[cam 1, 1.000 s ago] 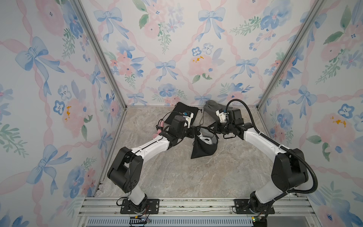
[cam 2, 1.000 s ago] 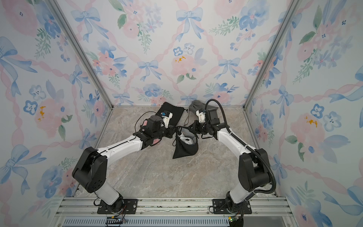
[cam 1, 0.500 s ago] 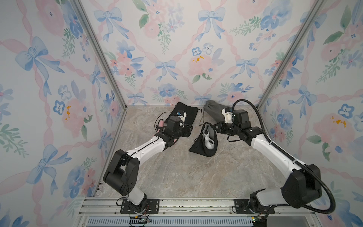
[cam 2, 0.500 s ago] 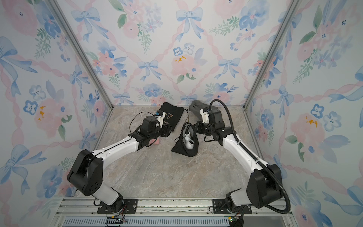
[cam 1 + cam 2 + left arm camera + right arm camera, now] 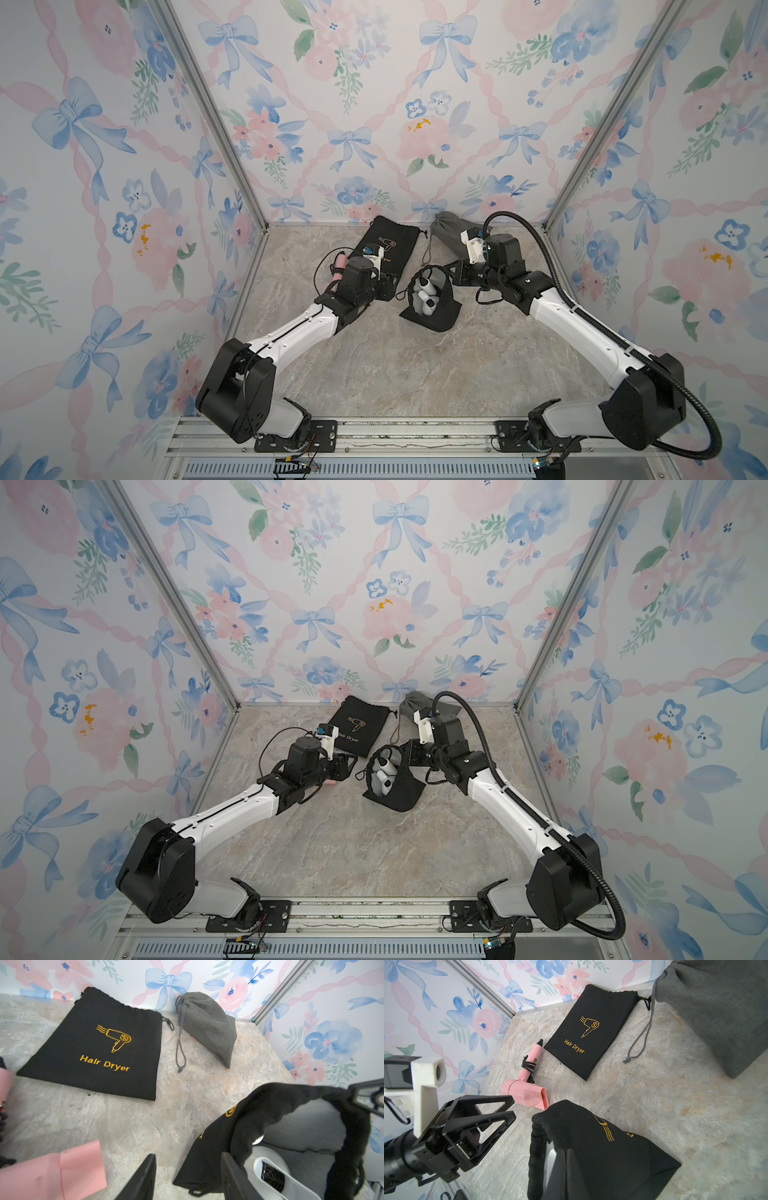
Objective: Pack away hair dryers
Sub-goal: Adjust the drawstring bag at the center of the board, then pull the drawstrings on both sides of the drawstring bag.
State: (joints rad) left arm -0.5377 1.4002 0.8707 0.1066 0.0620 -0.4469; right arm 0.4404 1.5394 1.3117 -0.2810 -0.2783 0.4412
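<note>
The right end effector [image 5: 453, 272] clamps the black pouch [image 5: 438, 309] rim to hold its mouth raised around the white hair dryer [image 5: 428, 297]. The left end effector [image 5: 513, 1108], half open and empty, hovers near the pink hair dryer [image 5: 525, 1093] on the counter [image 5: 374, 365].

Marbled table [image 5: 395, 374] carried four items. Flat black pouch [image 5: 395, 243] and bulging grey pouch [image 5: 446, 230] lay side by side at the back wall, apart. Pink dryer [image 5: 521, 1089] lay near the flat black pouch. Open black pouch [image 5: 444, 313] rested mid-table.
</note>
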